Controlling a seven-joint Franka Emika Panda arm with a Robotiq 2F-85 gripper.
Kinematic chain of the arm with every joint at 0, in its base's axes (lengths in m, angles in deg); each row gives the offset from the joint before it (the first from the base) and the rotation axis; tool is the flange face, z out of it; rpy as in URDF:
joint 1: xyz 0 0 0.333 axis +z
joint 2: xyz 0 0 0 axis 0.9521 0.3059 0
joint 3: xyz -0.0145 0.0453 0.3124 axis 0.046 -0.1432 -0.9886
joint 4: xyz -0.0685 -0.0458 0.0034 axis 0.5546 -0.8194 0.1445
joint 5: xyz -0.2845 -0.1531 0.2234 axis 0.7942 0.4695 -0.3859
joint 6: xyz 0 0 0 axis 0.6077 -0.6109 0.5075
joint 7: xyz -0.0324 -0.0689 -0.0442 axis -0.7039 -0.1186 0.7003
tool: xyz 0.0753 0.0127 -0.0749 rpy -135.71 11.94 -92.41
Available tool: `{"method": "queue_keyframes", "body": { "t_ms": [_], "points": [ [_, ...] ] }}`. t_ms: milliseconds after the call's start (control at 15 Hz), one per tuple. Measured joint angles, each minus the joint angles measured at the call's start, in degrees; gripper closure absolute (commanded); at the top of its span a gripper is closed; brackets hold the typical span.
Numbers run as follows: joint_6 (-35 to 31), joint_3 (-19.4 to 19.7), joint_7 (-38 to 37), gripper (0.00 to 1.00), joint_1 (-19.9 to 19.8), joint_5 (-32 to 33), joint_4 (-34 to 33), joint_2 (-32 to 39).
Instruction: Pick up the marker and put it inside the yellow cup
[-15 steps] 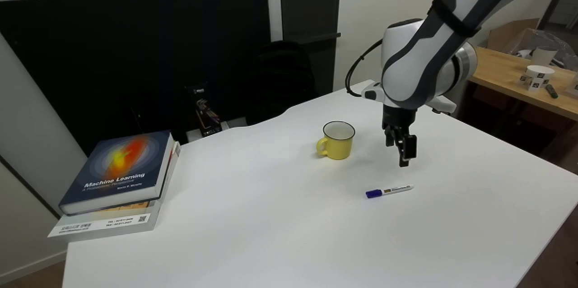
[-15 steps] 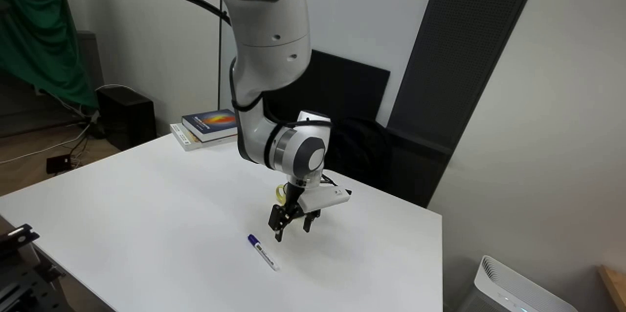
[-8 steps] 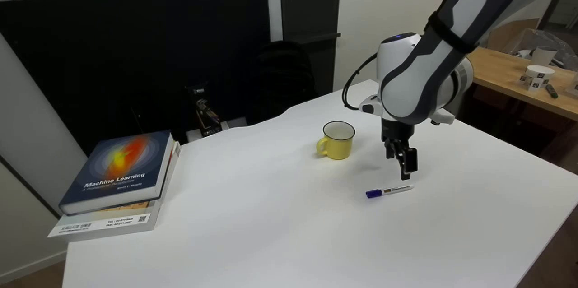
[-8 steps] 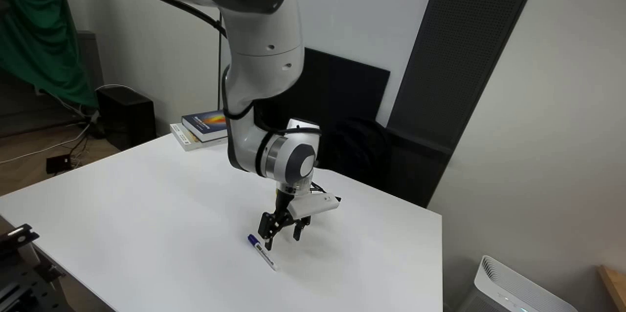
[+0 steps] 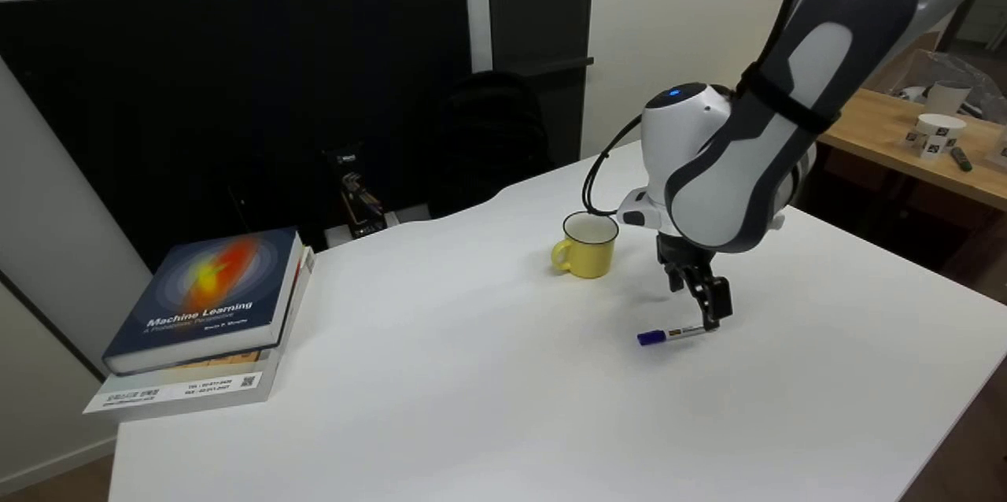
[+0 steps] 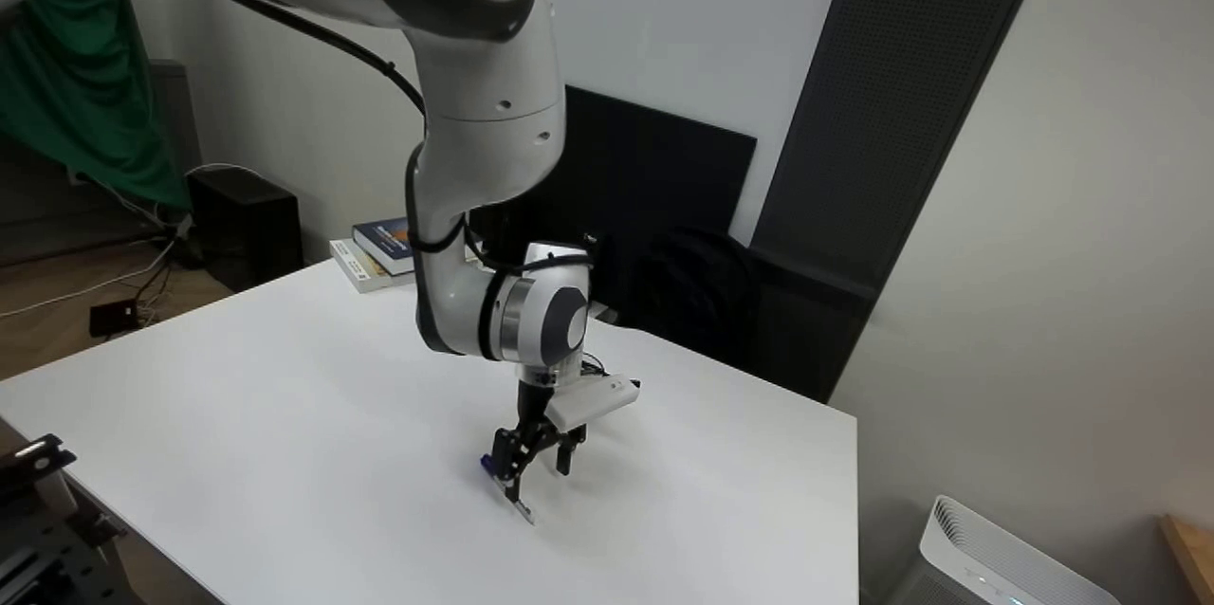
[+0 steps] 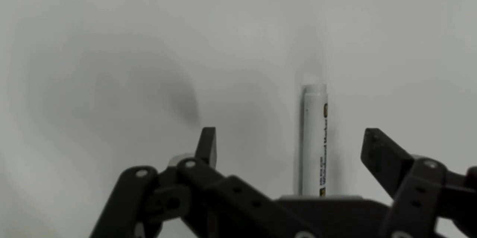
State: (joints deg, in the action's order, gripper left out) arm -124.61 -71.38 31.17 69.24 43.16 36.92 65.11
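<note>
The marker (image 5: 675, 334) lies flat on the white table, with a dark blue cap and whitish barrel. In an exterior view my finger partly covers the marker (image 6: 488, 466). My gripper (image 5: 694, 302) is open and pointed down, low over the marker's barrel; it also shows in an exterior view (image 6: 539, 480). In the wrist view the barrel of the marker (image 7: 315, 141) runs between the open fingers of my gripper (image 7: 288, 137), nearer the right finger. Its cap is hidden there behind the gripper body. The yellow cup (image 5: 588, 254) stands upright behind the marker, hidden by the arm in an exterior view.
A stack of two books (image 5: 204, 305) lies at the table's far corner, also in an exterior view (image 6: 379, 254). A dark panel (image 5: 236, 108) stands beyond the table. A wooden side table (image 5: 881, 128) holds cups. A white appliance (image 6: 1005, 558) stands off the table.
My gripper has moved down toward the table and over the marker, staying open. One finger now overlaps the marker in both exterior views. The marker and cup have not moved.
</note>
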Motion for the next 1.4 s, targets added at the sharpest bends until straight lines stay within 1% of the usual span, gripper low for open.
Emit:
{"method": "queue_keyframes", "body": {
  "t_ms": [200, 400, 1000, 1067, 1133, 1333, 1400],
  "points": [
    [-3.8, 0.0, -2.1, 0.0, 0.5, 0.0, 0.7, 0.6],
    [-6.6, -0.5, -3.7, 0.0, -0.3, -0.6, 1.5, 0.6],
    [-9.4, -2.2, -5.0, 0.0, -3.8, -1.0, 2.2, 1.2],
    [-9.7, -2.3, -5.1, 0.25, -3.8, -1.0, 2.5, 1.2],
    [-10.1, -2.3, -5.1, 0.26, -3.8, -1.0, 2.8, 1.2],
    [-10.6, -2.4, -5.3, 0.49, -3.7, -1.0, 3.5, 1.2],
    [-10.8, -2.4, -5.4, 0.55, -3.7, -1.0, 3.6, 1.2]
  ]
}}
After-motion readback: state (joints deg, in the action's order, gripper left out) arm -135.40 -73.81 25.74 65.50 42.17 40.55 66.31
